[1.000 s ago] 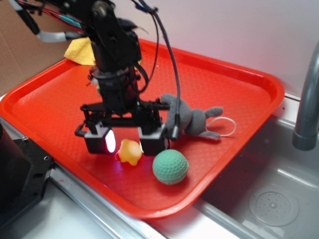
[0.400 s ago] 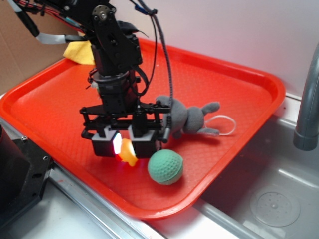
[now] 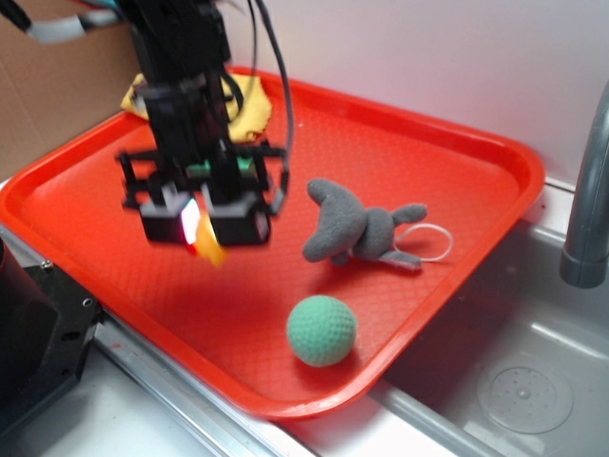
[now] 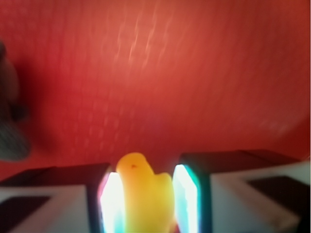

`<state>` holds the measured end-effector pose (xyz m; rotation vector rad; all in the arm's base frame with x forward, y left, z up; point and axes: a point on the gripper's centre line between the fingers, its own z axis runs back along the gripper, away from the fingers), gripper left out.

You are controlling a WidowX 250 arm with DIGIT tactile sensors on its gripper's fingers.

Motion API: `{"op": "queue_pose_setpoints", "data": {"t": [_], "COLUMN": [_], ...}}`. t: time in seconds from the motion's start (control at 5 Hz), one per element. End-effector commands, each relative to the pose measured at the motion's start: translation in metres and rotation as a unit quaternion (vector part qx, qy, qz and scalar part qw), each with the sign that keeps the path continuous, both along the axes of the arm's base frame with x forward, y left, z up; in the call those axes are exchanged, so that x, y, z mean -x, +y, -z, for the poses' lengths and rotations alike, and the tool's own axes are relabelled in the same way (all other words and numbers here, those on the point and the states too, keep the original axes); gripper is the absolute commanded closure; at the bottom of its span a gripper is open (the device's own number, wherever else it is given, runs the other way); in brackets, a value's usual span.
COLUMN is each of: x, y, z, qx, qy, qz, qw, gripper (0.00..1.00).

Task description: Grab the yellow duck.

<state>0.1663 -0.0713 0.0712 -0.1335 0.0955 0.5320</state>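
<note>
My gripper (image 3: 201, 228) hangs above the left half of the red tray (image 3: 457, 152), shut on the yellow duck (image 3: 211, 251). The duck is squeezed between the two lit pads and only its lower tip pokes out below them in the exterior view, clear of the tray floor. In the wrist view the yellow duck (image 4: 145, 191) fills the gap between the glowing pads (image 4: 112, 204), its rounded top pointing up, and my gripper (image 4: 146, 204) is seen from above with the blurred tray floor (image 4: 160, 73) beneath.
A green dimpled ball (image 3: 323, 329) lies near the tray's front edge. A grey plush toy (image 3: 354, 231) with a white loop lies mid-tray. A yellow cloth (image 3: 243, 103) sits at the tray's back left corner. A metal sink (image 3: 514, 381) and faucet pipe (image 3: 588, 205) are at right.
The gripper closed on the duck beside the green ball, then lifted it off the tray and carried it up and to the left. The ball stayed roughly in place.
</note>
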Motion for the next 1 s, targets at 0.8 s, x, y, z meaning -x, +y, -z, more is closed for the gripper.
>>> {"op": "queue_pose_setpoints", "data": {"t": [0.8], "x": [-0.038], "y": [0.102], "z": [-0.114], "qx": [-0.050], "qy": [-0.102], "qz": [0.071], "qw": [0.991], "gripper": [1.00]}}
